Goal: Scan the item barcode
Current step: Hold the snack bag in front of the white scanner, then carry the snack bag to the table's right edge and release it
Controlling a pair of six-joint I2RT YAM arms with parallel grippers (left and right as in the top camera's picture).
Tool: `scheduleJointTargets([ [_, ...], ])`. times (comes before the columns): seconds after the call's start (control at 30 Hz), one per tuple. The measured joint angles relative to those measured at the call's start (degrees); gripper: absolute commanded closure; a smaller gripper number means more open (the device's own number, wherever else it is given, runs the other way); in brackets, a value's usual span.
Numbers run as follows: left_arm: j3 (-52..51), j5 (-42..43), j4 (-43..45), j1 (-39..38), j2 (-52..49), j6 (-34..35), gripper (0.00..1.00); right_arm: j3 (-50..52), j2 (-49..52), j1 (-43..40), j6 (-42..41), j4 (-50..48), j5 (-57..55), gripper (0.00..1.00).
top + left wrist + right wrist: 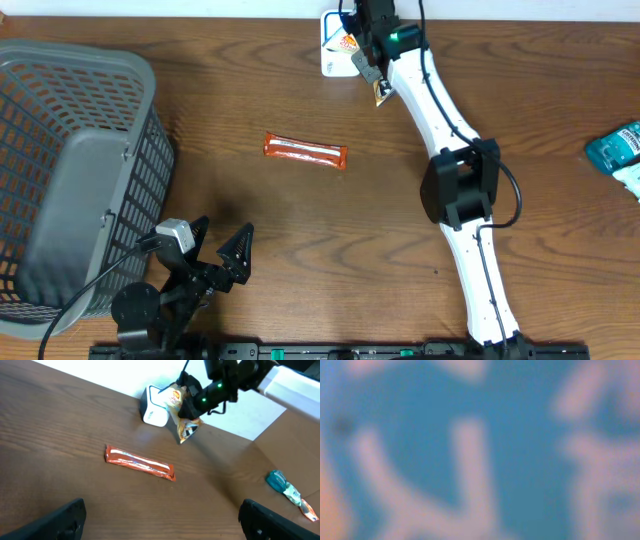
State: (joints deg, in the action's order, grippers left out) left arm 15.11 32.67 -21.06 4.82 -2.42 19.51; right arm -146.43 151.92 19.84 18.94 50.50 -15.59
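Observation:
At the table's far edge stands a white barcode scanner (333,45) (154,407). My right gripper (368,62) (192,405) is shut on the item, a small yellow and orange snack packet (380,93) (186,427). The packet hangs upright just right of the scanner's face, close to it or touching. The right wrist view shows only a blurred blue and white surface; its fingers are hidden there. My left gripper (218,245) (165,522) is open near the front left, with bare table between its fingers.
An orange wrapped bar (305,152) (140,462) lies flat mid-table. A teal packet (620,150) (285,487) lies at the right edge. A grey mesh basket (70,170) fills the left side, beside the left arm.

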Motion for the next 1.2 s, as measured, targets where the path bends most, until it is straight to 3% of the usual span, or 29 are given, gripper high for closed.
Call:
scheduleJointTargets([
  [0.33, 0.00, 0.02, 0.00, 0.00, 0.00, -0.02, 0.02, -0.81, 0.20, 0.00, 2.91, -3.65, -1.84, 0.99],
  [0.47, 0.00, 0.02, 0.00, 0.00, 0.00, -0.02, 0.02, -0.94, 0.20, 0.00, 3.15, 3.72, -4.04, 0.99],
  [0.6, 0.00, 0.02, -0.02, 0.00, 0.00, 0.00, 0.02, -0.98, -1.18, -1.79, -5.40, 15.34, -4.72, 0.99],
  [0.73, 0.00, 0.02, 0.00, 0.00, 0.00, -0.02, 0.02, -0.98, -5.11, -9.01, -11.45, 20.68, -5.60, 0.99],
  [0.9, 0.00, 0.02, 0.00, 0.00, 0.00, -0.02, 0.02, 0.04, -7.04, -20.76, -13.94, 16.74, -5.33, 0.99],
  [1.0, 0.00, 0.02, 0.00, 0.00, 0.00, -0.02, 0.02, 4.04, -7.10, -28.50, -14.84, 11.45, -2.10, 0.88],
  [1.2, 0.00, 0.02, 0.00, 0.00, 0.00, -0.02, 0.02, 14.93, -7.10, -40.13, -15.91, 4.98, 2.36, 0.79],
])
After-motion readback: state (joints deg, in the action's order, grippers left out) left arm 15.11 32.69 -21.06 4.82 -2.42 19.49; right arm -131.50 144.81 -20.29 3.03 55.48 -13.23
